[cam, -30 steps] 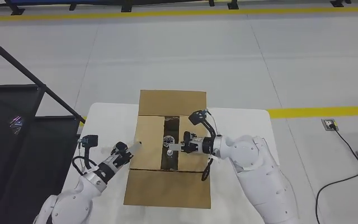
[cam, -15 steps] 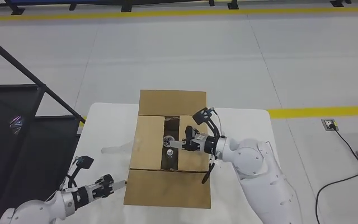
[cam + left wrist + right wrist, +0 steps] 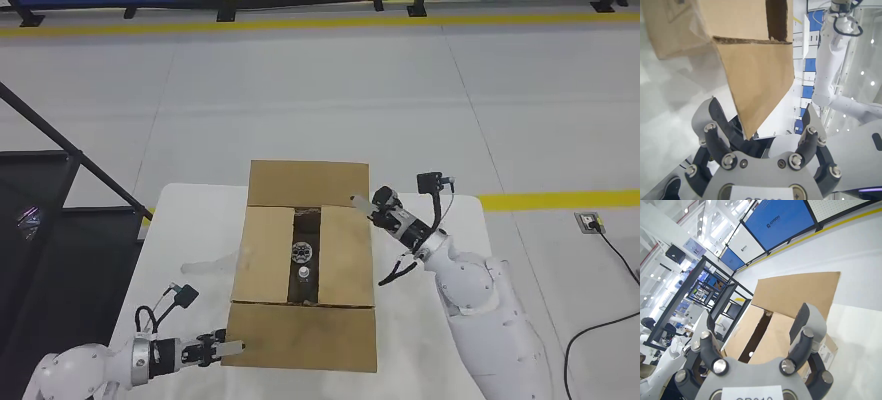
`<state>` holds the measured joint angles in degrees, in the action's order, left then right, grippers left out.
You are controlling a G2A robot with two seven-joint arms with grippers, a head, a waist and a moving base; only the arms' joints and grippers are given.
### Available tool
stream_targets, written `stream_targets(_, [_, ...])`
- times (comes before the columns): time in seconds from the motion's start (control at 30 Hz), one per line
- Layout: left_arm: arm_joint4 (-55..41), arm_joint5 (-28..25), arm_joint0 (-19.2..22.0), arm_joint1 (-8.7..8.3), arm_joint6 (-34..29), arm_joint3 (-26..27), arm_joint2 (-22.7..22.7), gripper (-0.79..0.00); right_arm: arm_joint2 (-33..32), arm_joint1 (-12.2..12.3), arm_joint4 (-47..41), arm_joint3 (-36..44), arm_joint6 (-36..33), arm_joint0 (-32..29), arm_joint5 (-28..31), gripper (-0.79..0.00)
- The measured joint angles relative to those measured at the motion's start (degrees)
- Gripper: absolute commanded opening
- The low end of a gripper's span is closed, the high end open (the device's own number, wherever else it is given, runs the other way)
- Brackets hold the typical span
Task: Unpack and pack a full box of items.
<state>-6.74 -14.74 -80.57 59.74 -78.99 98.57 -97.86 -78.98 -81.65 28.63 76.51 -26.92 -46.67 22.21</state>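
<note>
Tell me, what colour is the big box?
Brown. The cardboard box is plain brown, seen best in the top view.

Bright, even overhead light throughout. Round ceiling lamps [image 3: 700, 219] show as small white spots in both wrist views. Shadows soft and faint: pale grey patch on white bench [image 3: 857, 323] beside brown cardboard box [image 3: 776, 323], dimmer grey under box in left wrist view. Gap between box flaps near black. Bench glare-washed, almost featureless. Black metal rack frames [image 3: 678, 297] lean and bow toward wrist-view edges.
</note>
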Motion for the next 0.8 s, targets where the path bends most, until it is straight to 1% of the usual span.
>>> stream_targets(0.07, [-1.0,0.15,-0.05,-0.13,0.1,0.39,-0.03,0.0,-0.03,-0.03,-0.71,-4.65,0.17,2.43,-0.19,0.0])
stream_targets(0.17, [-2.23,0.41,-0.49,-0.3,0.89,1.33,-0.01,0.0,0.6,-0.25,-3.11,-13.0,0.48,6.92,1.14,0.0])
stream_targets(0.3, [-5.41,1.33,-1.3,-0.53,1.65,2.84,-0.43,0.0,2.1,-0.85,-5.38,-24.58,3.23,12.61,3.78,0.0])
stream_targets(0.43, [-7.86,2.29,-1.9,-0.73,3.12,4.39,-1.15,0.0,3.73,-1.65,-7.62,-34.29,4.67,17.07,6.33,0.0])
stream_targets(0.6, [-9.58,3.82,-2.48,-0.83,6.73,6.18,-1.0,0.0,5.36,-2.82,-12.65,-45.16,1.6,22.3,11.82,0.0])
stream_targets(0.67, [-10.51,4.9,-2.51,-0.83,8.27,6.64,-0.8,0.0,5.7,-3.23,-14.61,-48.25,0.2,23.8,13.93,0.0])
stream_targets(0.8, [-13.39,7.91,-2.02,-0.86,10.81,7.04,-0.57,0.0,5.33,-4.02,-21.55,-53.97,-5.06,26.16,20.48,0.0])
